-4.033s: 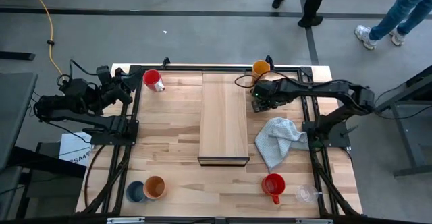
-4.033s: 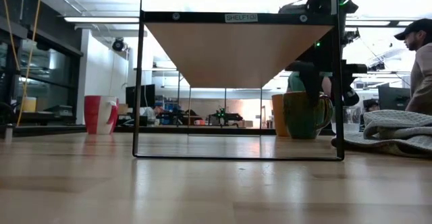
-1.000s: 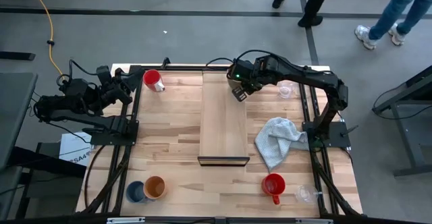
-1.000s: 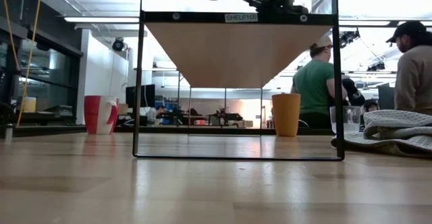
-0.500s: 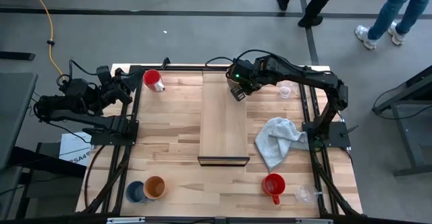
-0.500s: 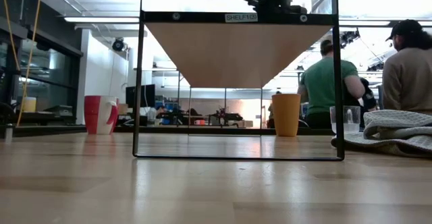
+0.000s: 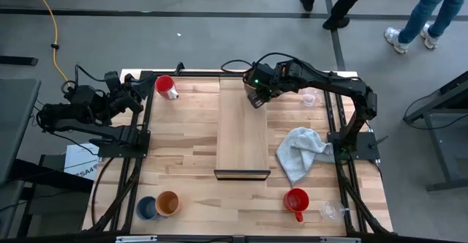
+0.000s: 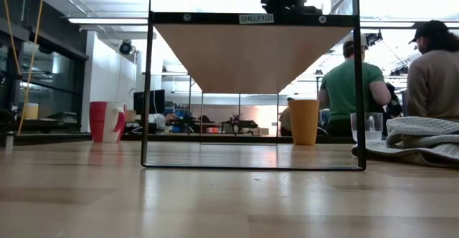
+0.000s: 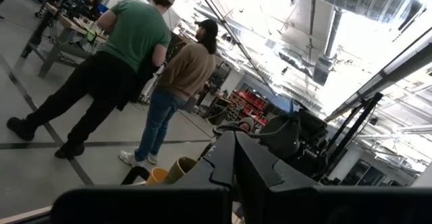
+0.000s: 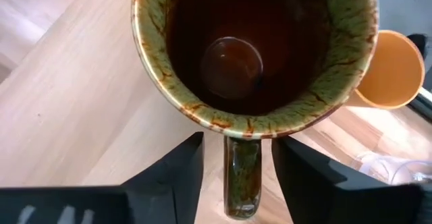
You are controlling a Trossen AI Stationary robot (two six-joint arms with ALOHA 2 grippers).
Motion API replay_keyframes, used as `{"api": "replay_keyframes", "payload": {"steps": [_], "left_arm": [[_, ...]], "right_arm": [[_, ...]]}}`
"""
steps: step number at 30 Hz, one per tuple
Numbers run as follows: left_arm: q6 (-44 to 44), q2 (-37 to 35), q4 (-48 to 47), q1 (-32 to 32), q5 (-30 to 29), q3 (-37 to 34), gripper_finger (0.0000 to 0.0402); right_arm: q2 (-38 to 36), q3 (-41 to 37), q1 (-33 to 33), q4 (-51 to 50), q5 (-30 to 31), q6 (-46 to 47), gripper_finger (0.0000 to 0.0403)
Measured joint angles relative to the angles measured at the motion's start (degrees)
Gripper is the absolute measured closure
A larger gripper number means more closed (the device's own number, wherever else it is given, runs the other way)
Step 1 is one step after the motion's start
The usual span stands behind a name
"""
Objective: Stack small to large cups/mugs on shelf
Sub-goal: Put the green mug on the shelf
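Since 4 s ago right gripper (image 10: 233, 158) carried olive mug (image 10: 253, 48) from the surface to shelf (image 7: 242, 126) back end, fingers straddling its handle; left gripper stayed shut.

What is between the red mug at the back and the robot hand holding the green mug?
Only bare tabletop and shelf wood between red mug and right gripper, high view.

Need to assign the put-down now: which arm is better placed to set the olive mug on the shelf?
Right. Its claw straddles the olive mug's handle above the shelf's far end. The left claw is parked above the table's back left corner.
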Motion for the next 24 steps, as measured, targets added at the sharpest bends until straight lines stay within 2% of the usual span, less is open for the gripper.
{"api": "replay_keyframes", "payload": {"steps": [6,24], "left_arm": [[-0.02,0.01,0.00,0.02,0.00,0.01,0.0401],[0.00,-0.01,0.00,0.01,0.00,0.00,0.0401]], "right_arm": [[0.00,0.00,-0.02,1.70,0.52,0.00,0.0222],[-0.21,-0.04,-0.02,1.34,1.46,-3.06,0.0221]]}}
